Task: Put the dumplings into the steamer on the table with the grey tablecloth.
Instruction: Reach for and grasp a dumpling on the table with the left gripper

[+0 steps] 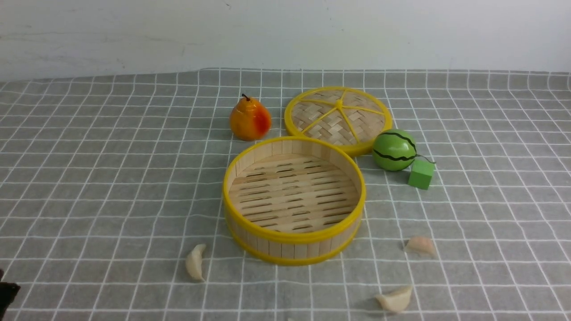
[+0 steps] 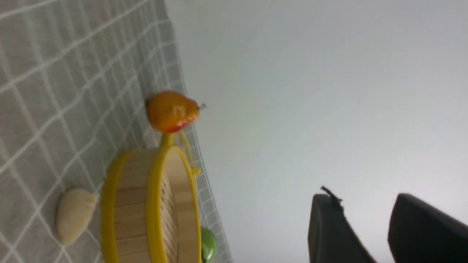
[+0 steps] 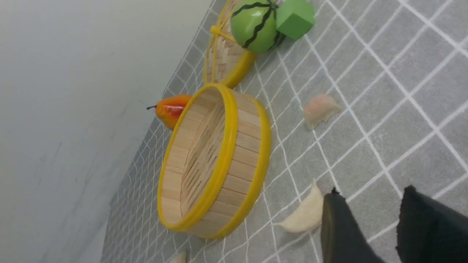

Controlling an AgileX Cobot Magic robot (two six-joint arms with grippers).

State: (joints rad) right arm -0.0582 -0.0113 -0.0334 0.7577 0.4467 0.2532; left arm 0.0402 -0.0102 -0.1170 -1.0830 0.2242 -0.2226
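The right claw stands apart and empty, its fingers well above the desk. The left claw is also apart, holding nothing. Three dumplings lie on the desk near the empty steamer. They look light, glossy and probably slippery. Pinch across the plump middle, not the thin tips.

The grey tablecloth was matt woven fabric; the steamer at centre frame had pale bare-wood slats and smooth yellow rims; the dumplings looked waxy, faintly glossy; the pear and watermelon shone; the cube was matt.
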